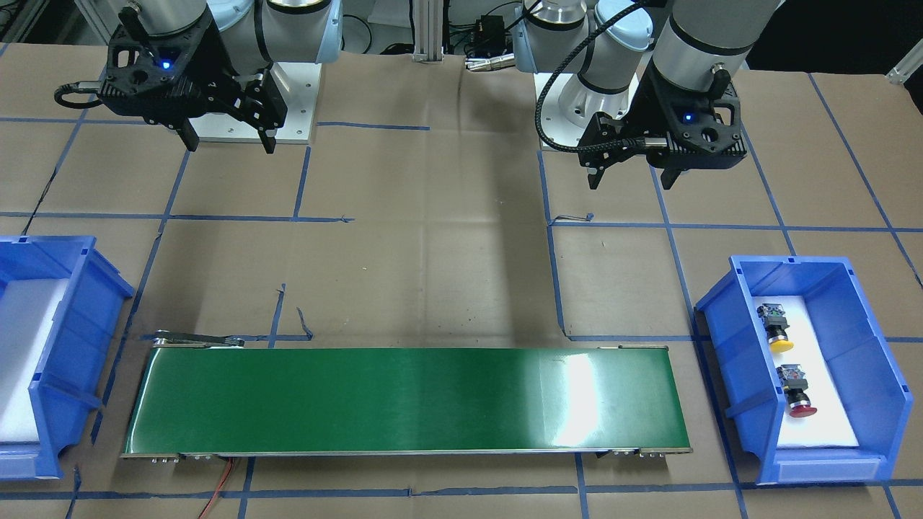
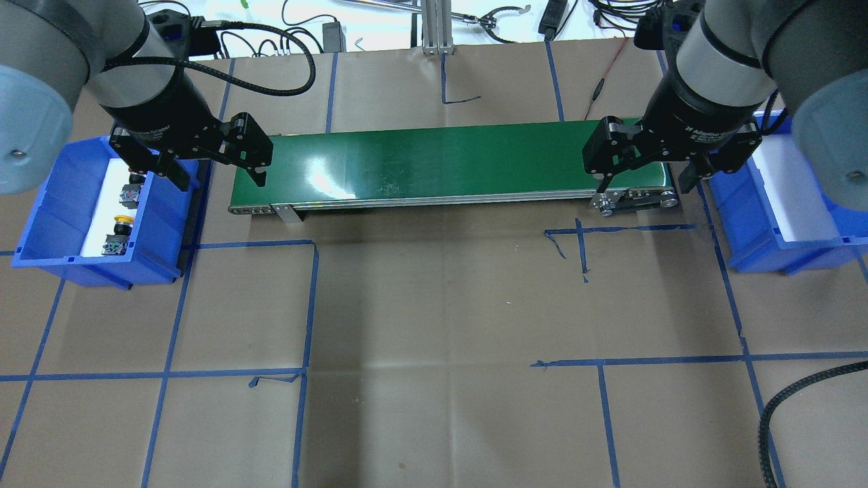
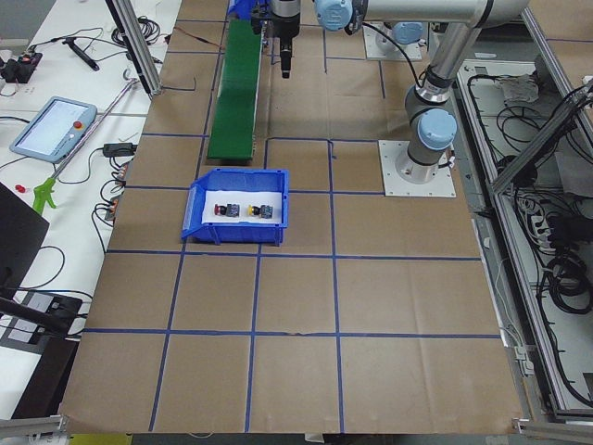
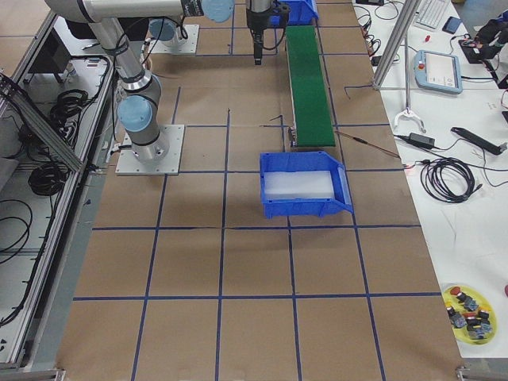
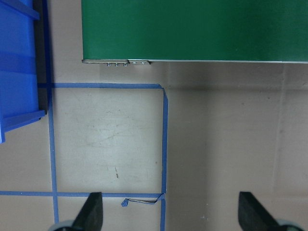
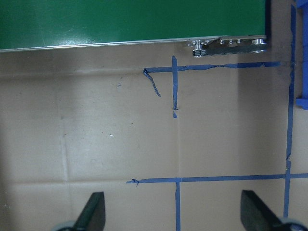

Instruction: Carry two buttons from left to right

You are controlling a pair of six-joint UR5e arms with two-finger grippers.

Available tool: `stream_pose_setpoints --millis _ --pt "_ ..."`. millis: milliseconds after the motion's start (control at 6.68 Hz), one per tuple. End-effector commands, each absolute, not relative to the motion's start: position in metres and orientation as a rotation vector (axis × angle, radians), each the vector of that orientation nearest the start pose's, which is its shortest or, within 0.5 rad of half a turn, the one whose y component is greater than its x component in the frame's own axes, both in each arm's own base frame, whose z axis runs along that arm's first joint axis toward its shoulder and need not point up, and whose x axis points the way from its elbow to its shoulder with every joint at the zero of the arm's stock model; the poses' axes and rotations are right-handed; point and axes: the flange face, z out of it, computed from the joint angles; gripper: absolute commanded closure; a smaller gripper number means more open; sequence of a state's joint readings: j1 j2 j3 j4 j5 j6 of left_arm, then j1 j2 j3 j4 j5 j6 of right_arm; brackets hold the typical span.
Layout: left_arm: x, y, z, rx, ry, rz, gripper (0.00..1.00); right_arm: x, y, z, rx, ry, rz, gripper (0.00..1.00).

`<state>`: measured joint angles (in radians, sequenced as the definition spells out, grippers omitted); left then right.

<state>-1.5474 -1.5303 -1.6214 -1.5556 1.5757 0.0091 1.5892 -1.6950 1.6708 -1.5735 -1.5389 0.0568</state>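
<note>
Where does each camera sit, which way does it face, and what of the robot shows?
Front: across the table, facing the robot; both arms, left gripper on view's right.
Overhead: behind the robot, looking down; both arms, conveyor ahead.
Exterior left: robot's left table end; left bin nearest, arms beyond.
Exterior right: opposite end; right bin nearest, arms beyond.
Left wrist: straight down; fingertips at bottom edge.
Right wrist: same, conveyor's other end.
Shared: front and overhead show the conveyor, mirrored.

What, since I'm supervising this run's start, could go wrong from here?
The yellow button and red button lie on their sides; their round bodies might slip in a grasp.
They sit near one wall of the left bin; the open left gripper could clip it.
On the green belt they may roll.
</note>
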Motion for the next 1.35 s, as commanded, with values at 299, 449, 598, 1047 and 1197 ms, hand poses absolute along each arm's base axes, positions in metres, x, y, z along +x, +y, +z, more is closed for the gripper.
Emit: stream_pose_setpoints --millis 299,449,598,1047,1197 --pt "-0.035 -0.489 0.489 0.096 3.128 -0.018 0.00 0.145 -0.439 0.497 0.059 3.108 -0.041 0.00" --pt "0.032 -0.491 0.488 0.098 3.125 -0.014 0.00 0.145 -0.440 0.496 0.059 3.108 -0.039 0.00" --pt "0.104 -0.486 0.478 0.049 3.140 0.012 0.00 0.145 -0.440 0.496 0.059 3.108 -0.039 0.00" --pt "0.200 -0.480 0.452 -0.026 3.156 0.040 0.00 0.145 -0.439 0.497 0.059 3.104 -0.041 0.00" --pt "0.204 -0.489 0.446 -0.060 3.151 0.001 0.00 0.145 -0.440 0.496 0.059 3.106 -0.036 0.00"
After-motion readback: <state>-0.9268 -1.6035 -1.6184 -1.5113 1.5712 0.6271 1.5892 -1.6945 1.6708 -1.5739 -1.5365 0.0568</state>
